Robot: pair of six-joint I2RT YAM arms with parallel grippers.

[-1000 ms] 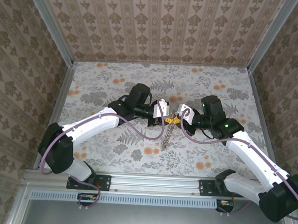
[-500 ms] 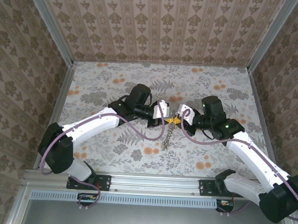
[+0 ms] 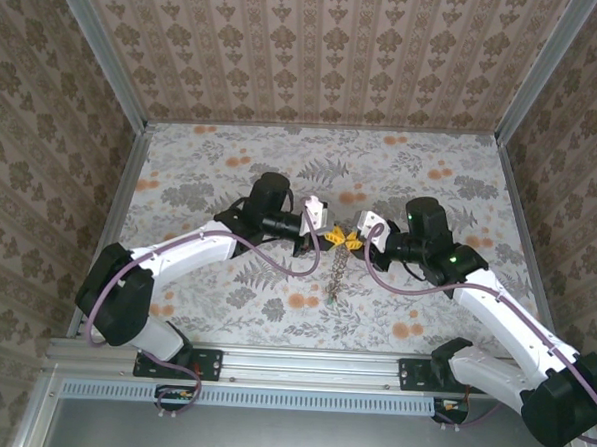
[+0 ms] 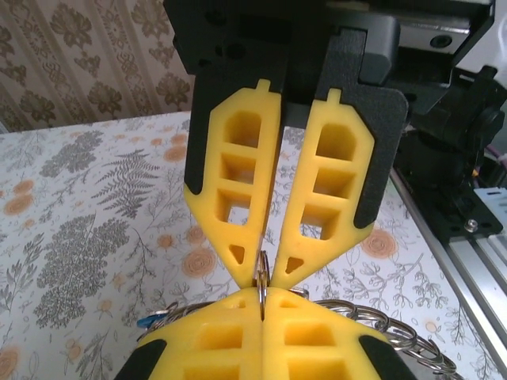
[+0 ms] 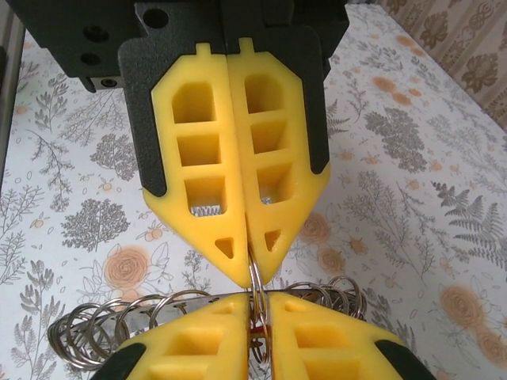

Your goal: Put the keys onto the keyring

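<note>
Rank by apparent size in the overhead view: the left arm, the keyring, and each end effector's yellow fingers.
1. Left arm, by far.
2. Keyring.
3. Yellow fingers of the left end effector and right end effector: they look alike, so unranked.

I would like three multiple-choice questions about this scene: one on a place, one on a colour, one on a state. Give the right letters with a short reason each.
1. Where do the left hand and the right hand meet?
A. over the middle of the table
B. at the left wall
C. above the arm bases

2. What colour are the hands' fingers?
A. blue
B. yellow
C. white

3. How is the left hand?
A. wide open
B. flat on the table
C. shut on the keyring

Answers:
1 A: the top view shows the tips facing each other mid-table.
2 B: both wrist views show yellow fingers.
3 C: its fingers press together with a thin ring of the keyring between them.
</note>
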